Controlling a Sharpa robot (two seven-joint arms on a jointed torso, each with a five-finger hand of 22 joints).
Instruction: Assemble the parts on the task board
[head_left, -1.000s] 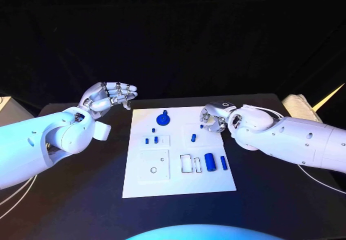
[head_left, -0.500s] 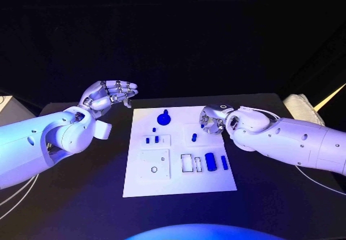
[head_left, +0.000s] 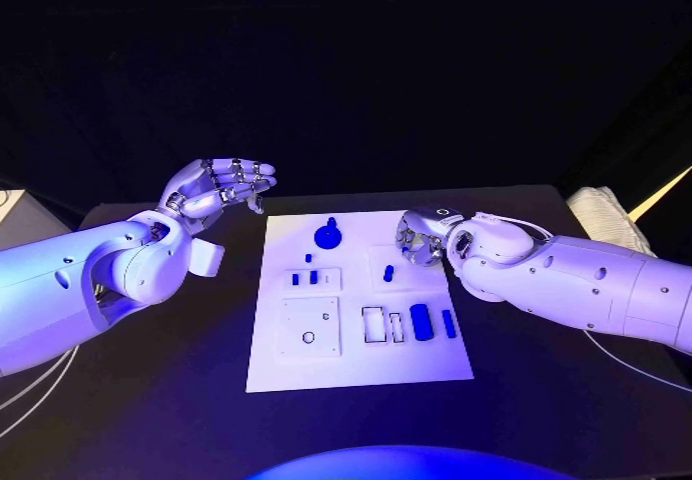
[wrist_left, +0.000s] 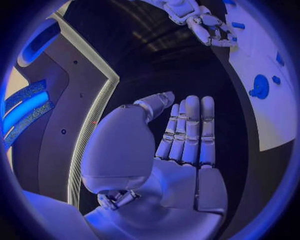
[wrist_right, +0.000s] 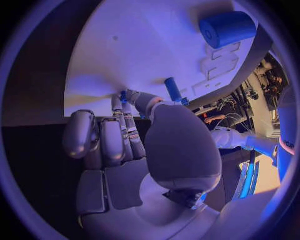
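Observation:
The white task board (head_left: 361, 365) lies mid-table. On it are a round blue knob (head_left: 329, 238), an upright blue peg (head_left: 388, 272), a thick blue cylinder (head_left: 420, 322) and a slim blue piece (head_left: 449, 323). My right hand (head_left: 421, 240) reaches down onto the board's far right part. In the right wrist view its thumb and fingertips (wrist_right: 120, 107) close on a small blue part (wrist_right: 124, 97) that sits on the board (wrist_right: 144, 45), next to the peg (wrist_right: 173, 90). My left hand (head_left: 216, 190) is raised left of the board, holding nothing, its fingers (wrist_left: 190, 125) apart from the thumb.
Small blue pegs (head_left: 303, 278) stand in a raised white block left of centre. A white panel (head_left: 309, 328) with a ring hole lies below it. Two white frames (head_left: 382, 326) lie beside the cylinder. A pale object (head_left: 599, 212) rests at the table's far right edge.
My right hand has shifted slightly left over the board, and its fingers now cover the small blue part that lay just beside them. The left hand has hardly moved.

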